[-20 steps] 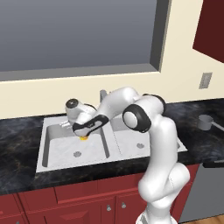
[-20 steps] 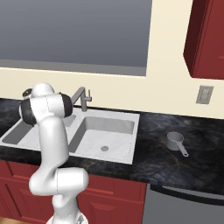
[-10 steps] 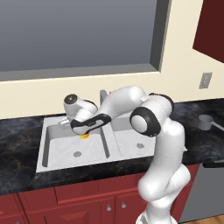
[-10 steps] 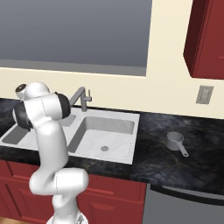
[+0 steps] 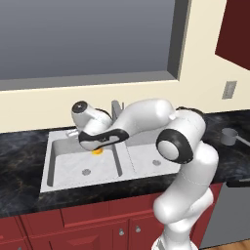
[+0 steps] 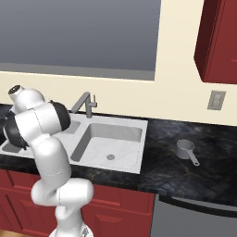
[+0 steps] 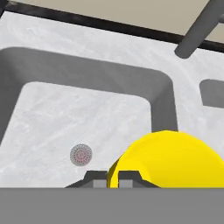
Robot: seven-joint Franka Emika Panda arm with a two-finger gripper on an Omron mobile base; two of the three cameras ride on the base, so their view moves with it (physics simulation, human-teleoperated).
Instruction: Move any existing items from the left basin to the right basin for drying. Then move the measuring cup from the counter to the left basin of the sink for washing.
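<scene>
Black marbled counter (image 6: pixel 185 173) above red cabinets (image 5: pixel 88 222) holds a steel sink (image 5: pixel 129 171). Above its left basin (image 5: pixel 66 166), the gripper (image 5: pixel 99 148) is clamped on the yellow cup (image 5: pixel 98 151). The measuring cup (image 6: pixel 186 149) rests right of the sink.

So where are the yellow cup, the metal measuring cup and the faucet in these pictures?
yellow cup (image 7: pixel 168 157): hand view, on its rounded yellow side.
measuring cup (image 6: pixel 184 148): right base view, on the round bowl, not the handle.
faucet (image 6: pixel 82 102): right base view, on the slanted spout.
</scene>
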